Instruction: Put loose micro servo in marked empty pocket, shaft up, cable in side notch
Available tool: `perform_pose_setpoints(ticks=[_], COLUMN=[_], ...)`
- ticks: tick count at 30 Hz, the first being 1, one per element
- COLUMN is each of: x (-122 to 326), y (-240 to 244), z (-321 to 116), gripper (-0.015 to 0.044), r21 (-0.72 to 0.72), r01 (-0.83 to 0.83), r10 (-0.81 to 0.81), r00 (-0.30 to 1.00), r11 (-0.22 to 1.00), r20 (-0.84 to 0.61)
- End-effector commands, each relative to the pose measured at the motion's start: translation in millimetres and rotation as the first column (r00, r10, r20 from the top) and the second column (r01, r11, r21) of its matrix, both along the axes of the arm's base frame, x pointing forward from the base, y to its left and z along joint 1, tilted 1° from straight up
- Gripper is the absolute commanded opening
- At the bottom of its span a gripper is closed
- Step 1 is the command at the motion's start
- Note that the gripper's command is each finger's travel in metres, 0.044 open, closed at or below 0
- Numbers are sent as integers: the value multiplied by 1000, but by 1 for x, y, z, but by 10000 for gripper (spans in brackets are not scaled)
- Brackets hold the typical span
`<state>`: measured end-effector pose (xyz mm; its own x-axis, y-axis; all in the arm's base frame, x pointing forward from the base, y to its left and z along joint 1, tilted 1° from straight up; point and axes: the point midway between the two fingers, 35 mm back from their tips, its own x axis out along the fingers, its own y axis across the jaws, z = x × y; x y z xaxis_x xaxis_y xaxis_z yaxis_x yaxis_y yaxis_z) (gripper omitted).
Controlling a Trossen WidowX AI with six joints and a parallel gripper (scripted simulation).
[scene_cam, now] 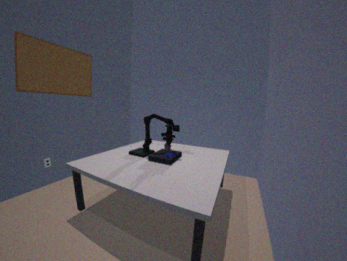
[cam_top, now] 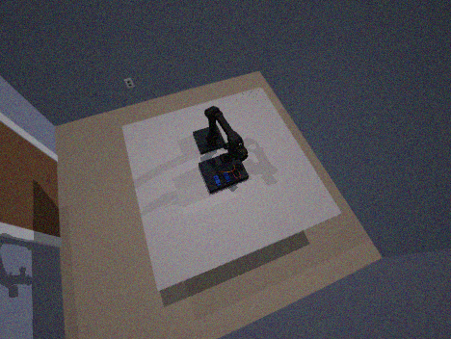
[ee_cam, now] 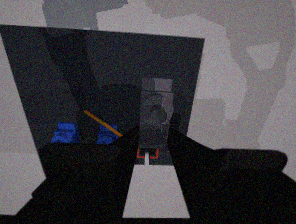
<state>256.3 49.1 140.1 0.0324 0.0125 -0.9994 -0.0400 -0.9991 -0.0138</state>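
My gripper (ee_cam: 153,130) (scene_cam: 167,147) points down over the deck, its fingers closed on the loose grey micro servo (ee_cam: 157,114). The servo is dim, and its shaft direction and ears are hard to make out. An orange cable (ee_cam: 103,123) slants to the left of the fingers in the wrist view. The dark deck (ee_cam: 120,60) (cam_top: 208,169) (scene_cam: 159,159) lies below. Part of the pocket's red outline (ee_cam: 157,154) shows just beyond the servo's lower end, with a pale notch (ee_cam: 146,159) beside it. The servo and fingers hide the rest of the pocket; whether the servo touches the deck cannot be told.
Two blue servos (ee_cam: 65,133) (ee_cam: 107,134) sit in the deck left of the gripper in the wrist view; they also show in the top view (cam_top: 216,180) (cam_top: 226,176). The arm's dark base plate (cam_top: 200,143) (scene_cam: 138,152) stands behind the deck on the white table (cam_top: 202,231) (scene_cam: 185,182).
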Motion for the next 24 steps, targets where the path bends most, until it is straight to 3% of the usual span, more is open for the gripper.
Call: perform_pose_setpoints(ticks=[1,17,24], x=[17,78,82], y=[-1,-3,-3], z=[3,6,4], gripper=[0,0,0], r21=[1,0,0], r01=[-3,-3,-3], r10=[3,3,3], r00=[1000,1000,1000], r11=[1000,1000,1000], r20=[13,18,19])
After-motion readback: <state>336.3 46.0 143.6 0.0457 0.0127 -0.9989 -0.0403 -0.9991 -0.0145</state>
